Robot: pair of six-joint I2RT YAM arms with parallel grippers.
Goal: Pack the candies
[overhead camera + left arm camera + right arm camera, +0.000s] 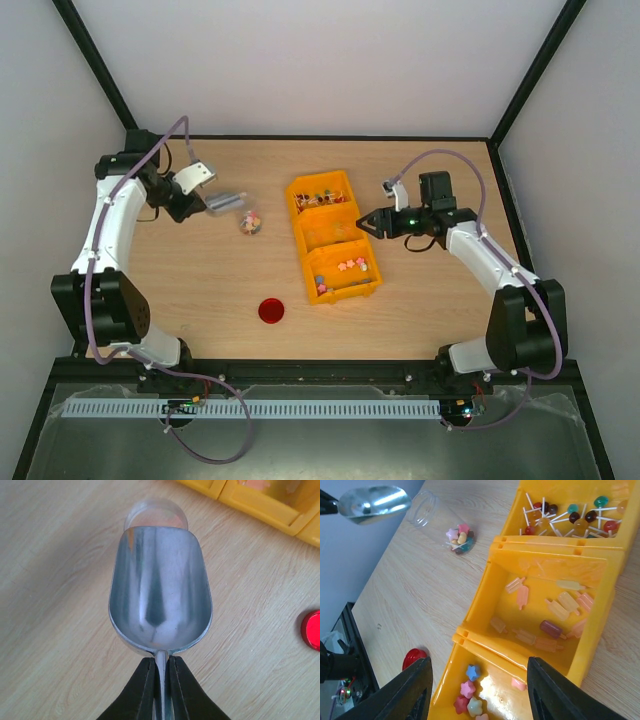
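The left jaws are clamped shut on the thin handle of an empty metal scoop (160, 585), whose lip sits just beside the rim of a clear jar (437, 522) on the wooden counter (200, 280). A small heap of mixed-colour candies (460, 537) lies in the bottom of that jar. More sweets fill a yellow three-compartment bin (303, 240): lollipops (570, 515) at the far end, ice-lolly shapes (555, 610) in the middle and stars (470, 690) at the near end. The right jaws hang open and empty over the bin's right side. A red lid (271, 311) lies near the counter's front edge.
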